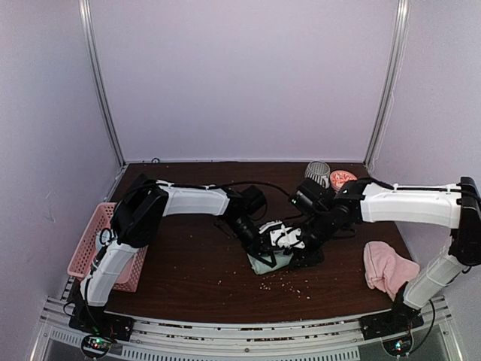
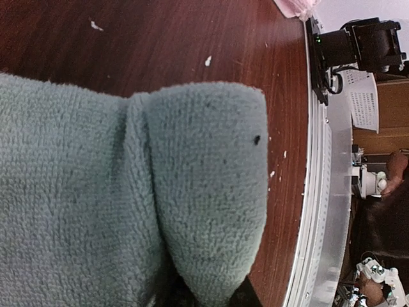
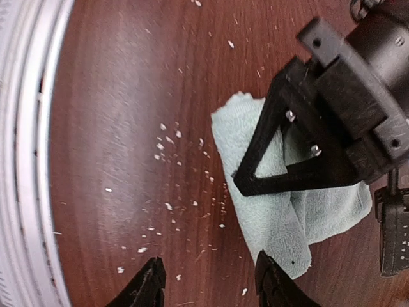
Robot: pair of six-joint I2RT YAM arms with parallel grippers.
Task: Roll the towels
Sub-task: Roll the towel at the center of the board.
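The mint green towel point(image 1: 269, 262) lies folded into a thick bundle on the dark wooden table point(image 1: 188, 282), just below the middle of the overhead view, with the ends of both arms right over it. The left gripper point(image 2: 206, 295) is pinching it. In that gripper's own camera the terry fills most of the frame, and a rounded fold narrows at the bottom edge into two dark fingertips standing close together on the cloth. From the right wrist the same gripper shows as a black triangular finger lying across the towel, upper right of the frame.

The right gripper point(image 3: 211, 284) is spread, its two tips at the bottom edge with only bare wood between them. The towel lies above and to the right of them, its lower corner just beside the right-hand tip; I can't tell whether they touch. White crumbs point(image 3: 167, 137) dot the wood left of the towel.

The pink towel point(image 1: 387, 267) sits crumpled well apart, at the lower right of the overhead view. A pink basket point(image 1: 90, 252) stands at the far left, and a striped mug point(image 1: 317, 173) at the back.
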